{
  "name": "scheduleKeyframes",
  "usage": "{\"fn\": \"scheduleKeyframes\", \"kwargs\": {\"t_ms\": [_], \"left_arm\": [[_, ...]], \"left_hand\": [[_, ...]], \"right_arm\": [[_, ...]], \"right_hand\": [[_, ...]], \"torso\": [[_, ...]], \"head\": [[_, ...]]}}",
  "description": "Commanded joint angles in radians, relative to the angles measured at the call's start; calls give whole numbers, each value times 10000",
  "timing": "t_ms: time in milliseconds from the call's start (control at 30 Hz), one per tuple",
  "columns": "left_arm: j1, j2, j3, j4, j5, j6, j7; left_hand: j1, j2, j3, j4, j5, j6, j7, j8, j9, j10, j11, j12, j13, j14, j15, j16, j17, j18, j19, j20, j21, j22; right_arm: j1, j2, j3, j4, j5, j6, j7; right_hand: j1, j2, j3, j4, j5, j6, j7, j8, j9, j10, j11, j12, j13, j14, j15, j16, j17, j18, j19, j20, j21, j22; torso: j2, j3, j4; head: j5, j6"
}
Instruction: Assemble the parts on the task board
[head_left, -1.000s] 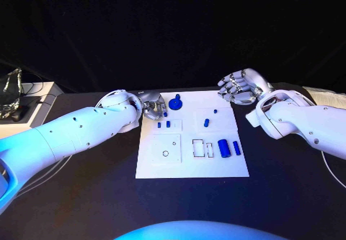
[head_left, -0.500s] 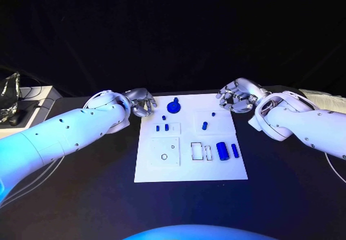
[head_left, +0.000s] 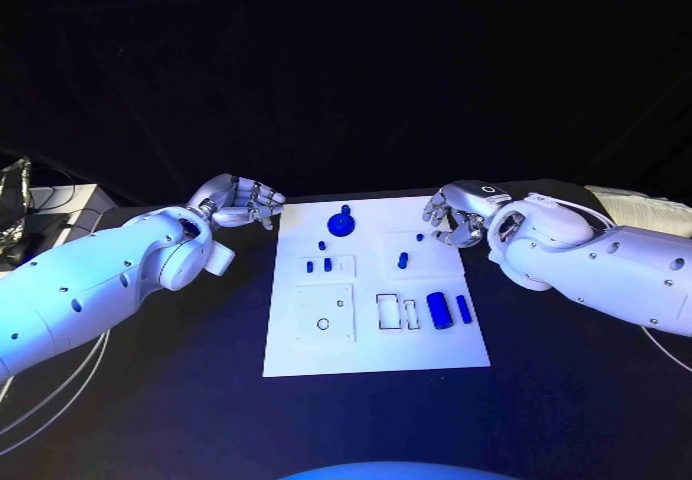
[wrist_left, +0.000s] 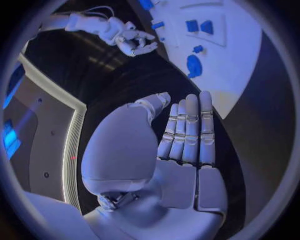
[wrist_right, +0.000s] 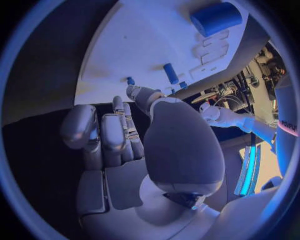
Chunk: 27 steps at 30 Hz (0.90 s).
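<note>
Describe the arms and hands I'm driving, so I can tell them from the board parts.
Both arms have smooth white rounded shells dotted with small dark holes. The left arm and right arm each end in a silver metallic hand with segmented fingers: left hand, right hand. The palm covers are smooth and pale. Thin pale cables loop beneath the left arm.

**Right hand at the board's edge**

The right hand holds nothing, its fingers partly curled beside the white task board. A large blue cylinder and small blue parts are on the board. The left hand is beyond.
</note>
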Motion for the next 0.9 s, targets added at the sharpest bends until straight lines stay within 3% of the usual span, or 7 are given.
{"fn": "scheduleKeyframes", "kwargs": {"t_ms": [33, 167, 300, 400, 567, 900], "left_arm": [[-198, -177, 163, 309, 3103, 618, 1192], [-423, -416, 364, 592, 3633, 664, 1382], [-560, -563, 473, 785, 3855, 672, 1469], [-603, -606, 514, 854, 3918, 663, 1506], [-633, -639, 546, 916, 3961, 657, 1519], [-644, -669, 562, 933, 3975, 626, 1504]], "left_hand": [[13, -56, -110, 41, 3, -63, -22, 77, 8, 88, -6, -68, -96, -24, 27, -268, -97, 110, 100, 4, -296, -228], [99, -50, -180, 91, 7, -63, -20, 139, 0, 192, -3, -176, -218, -23, 42, -573, -191, 106, 184, 14, -607, -466], [135, -40, -189, 83, 9, -57, -16, 152, -1, 205, -2, -193, -239, -4, 41, -605, -196, 109, 221, 10, -642, -497], [144, -40, -193, 80, 8, -58, -13, 155, -2, 207, -1, -199, -245, 4, 40, -611, -197, 110, 232, 9, -650, -504], [154, -42, -201, 78, 7, -59, -5, 158, -4, 203, 5, -212, -255, 14, 41, -622, -198, 110, 249, 7, -662, -516], [202, -40, -216, 60, 7, -58, 7, 169, -8, 199, 13, -240, -281, 34, 44, -654, -202, 108, 290, 2, -693, -544]], "right_arm": [[-37, 122, -19, -104, -1062, 285, -705], [-79, 300, -37, -240, -1157, 328, -792], [-145, 493, -64, -401, -1154, 433, -797], [-245, 609, -79, -491, -1109, 539, -766], [-404, 776, -101, -587, -1004, 698, -689], [-508, 887, -115, -566, -950, 674, -631]], "right_hand": [[-93, 40, -42, 16, -38, -3, -9, -57, 5, -76, 5, -19, -16, 324, 63, 97, 83, -193, 58, 60, 129, 83], [-88, 50, -50, 14, -32, -17, -5, -72, 4, -104, 10, -10, -22, 347, 68, 206, 173, -211, 87, 67, 262, 176], [-98, 61, -57, 26, -30, -15, 1, -78, 6, -134, 18, -9, -29, 360, 74, 273, 221, -217, 99, 73, 317, 218], [-104, 72, -59, 34, -28, -10, 4, -80, 8, -161, 24, -11, -36, 362, 79, 295, 230, -217, 101, 78, 329, 231], [-98, 108, -42, 48, -19, 13, 6, -75, 14, -163, 25, 3, -39, 374, 83, 382, 304, -228, 116, 84, 410, 290], [-79, 189, 46, 89, 38, 163, -16, -20, 54, -28, -2, 60, -32, 398, 70, 617, 478, -262, 162, 89, 696, 501]], "torso": [[0, -17, 15], [7, -5, 17], [18, -7, 2], [25, -12, 13], [44, 24, -3], [38, 27, -3]], "head": [[-96, 35], [-153, 38], [-155, 25], [-132, 21], [-81, -25], [-50, -104]]}}
